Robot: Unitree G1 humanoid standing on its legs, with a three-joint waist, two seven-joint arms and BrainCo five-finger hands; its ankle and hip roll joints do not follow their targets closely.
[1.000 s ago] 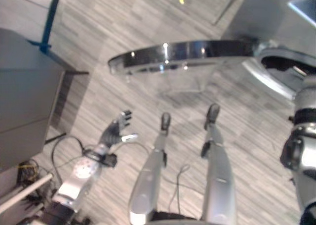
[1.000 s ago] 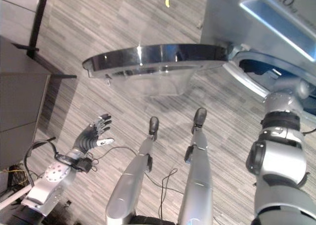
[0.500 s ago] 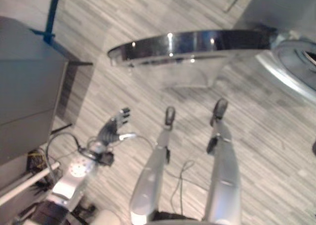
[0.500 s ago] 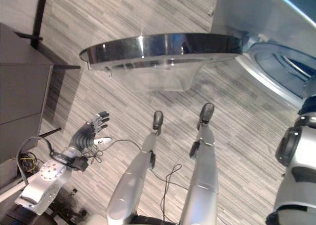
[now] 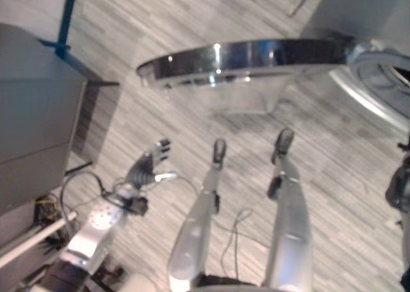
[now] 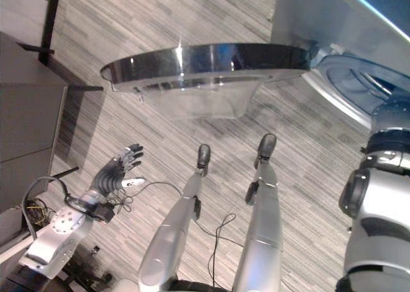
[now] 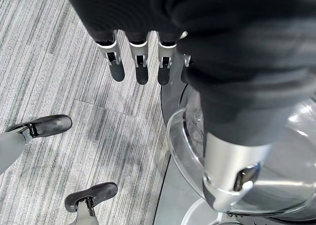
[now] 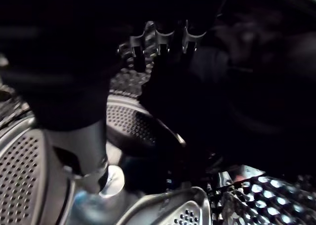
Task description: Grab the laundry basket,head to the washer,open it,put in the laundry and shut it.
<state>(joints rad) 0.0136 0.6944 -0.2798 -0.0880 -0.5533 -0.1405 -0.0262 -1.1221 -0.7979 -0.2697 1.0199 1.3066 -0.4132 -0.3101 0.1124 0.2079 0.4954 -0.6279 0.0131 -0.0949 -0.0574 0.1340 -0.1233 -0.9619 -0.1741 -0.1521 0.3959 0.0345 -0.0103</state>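
The right arm, out of frame half a second ago, is back at the washer [image 6: 333, 23] opening, its right hand [image 8: 163, 47] deep inside the drum [image 8: 29, 175] with fingers hanging straight over a dark heap that is probably the laundry [image 8: 197, 106]; the load appears to be going in, leaving the door [image 6: 205, 64] to shut. The left hand [image 6: 118, 173] hangs open and empty, fingers spread, below the open door, much as before. The dark heap is too dim to identify for certain, and whether the fingers touch it cannot be told. The drum opening is cut off at the head views' edge.
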